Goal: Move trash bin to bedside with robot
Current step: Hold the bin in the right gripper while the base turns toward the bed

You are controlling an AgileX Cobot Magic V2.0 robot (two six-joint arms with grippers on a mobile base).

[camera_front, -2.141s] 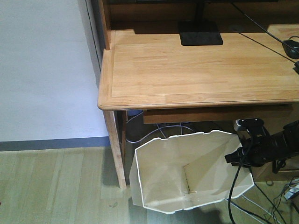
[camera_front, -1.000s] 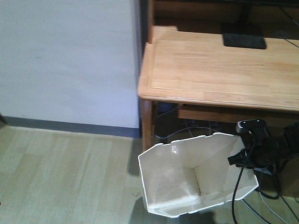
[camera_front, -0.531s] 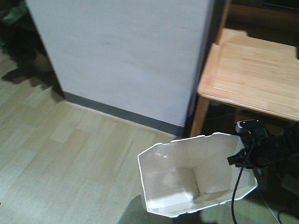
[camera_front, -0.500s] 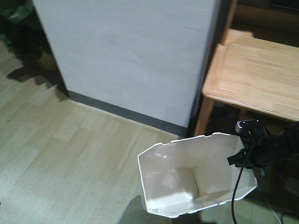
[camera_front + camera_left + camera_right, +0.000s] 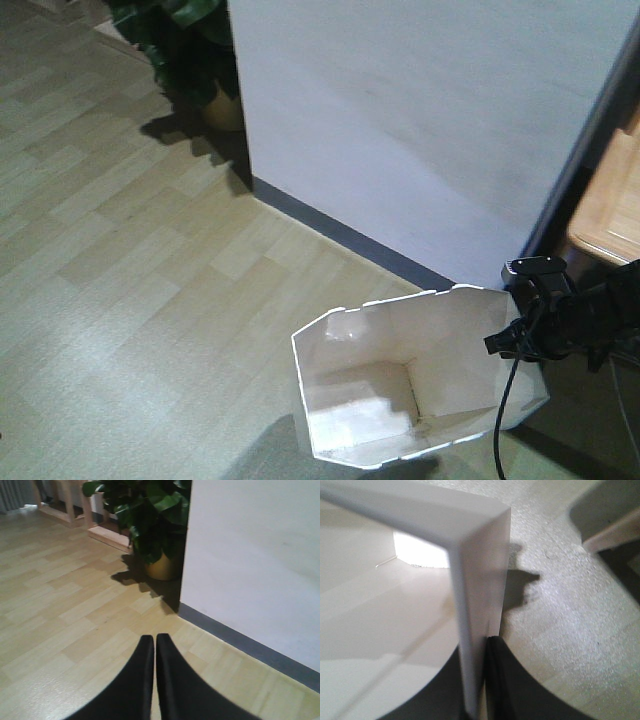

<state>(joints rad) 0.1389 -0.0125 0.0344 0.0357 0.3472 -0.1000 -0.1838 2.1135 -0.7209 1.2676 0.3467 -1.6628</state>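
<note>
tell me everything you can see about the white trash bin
The trash bin is white, thin-walled and plastic-looking, with smooth sides and a cut-corner octagonal rim. Open-topped, it looks empty, its flat bottom showing. It is over the pale plank floor, near the grey baseboard of a white wall. The right tool pinches its right-hand side at the rim, one finger each side. Whether its base touches the floor cannot be told.

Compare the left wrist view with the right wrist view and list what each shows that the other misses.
Only the left wrist view: the left gripper, shut on nothing, a potted plant, a white wall and its grey baseboard. Only the right wrist view: the right gripper pinching the thin wall of the trash bin, with the bin's inside visible. Both: floor.
</note>
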